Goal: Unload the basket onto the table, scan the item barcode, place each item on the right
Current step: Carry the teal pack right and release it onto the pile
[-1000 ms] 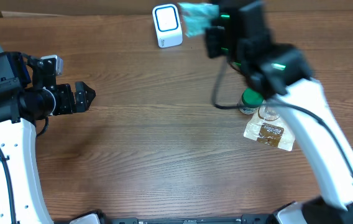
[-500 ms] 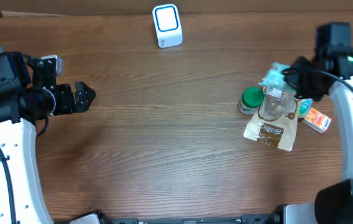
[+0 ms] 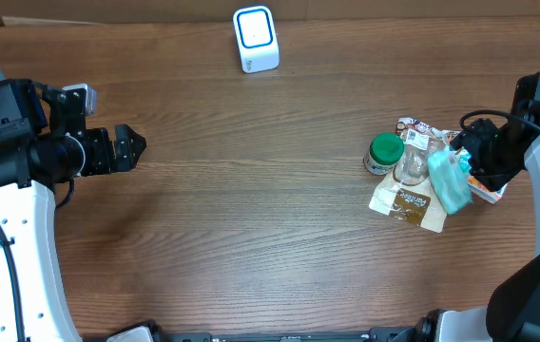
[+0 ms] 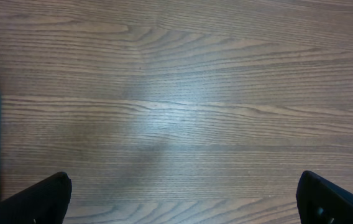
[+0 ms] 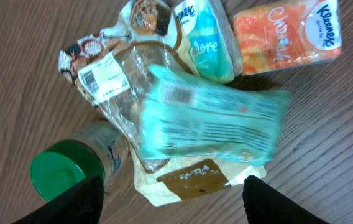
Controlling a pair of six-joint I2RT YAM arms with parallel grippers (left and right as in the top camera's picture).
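While one scanner (image 3: 256, 38) stands apart, two Kleenex packs (image 5: 286, 34) lie near one bottle (image 5: 55, 176).

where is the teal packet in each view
Overhead: teal packet at far right, to the right of the green lid.
Left wrist: not in it.
Right wrist: teal packet at centre, blurred, above and right of the green lid.
Shared landmark: the green lid.
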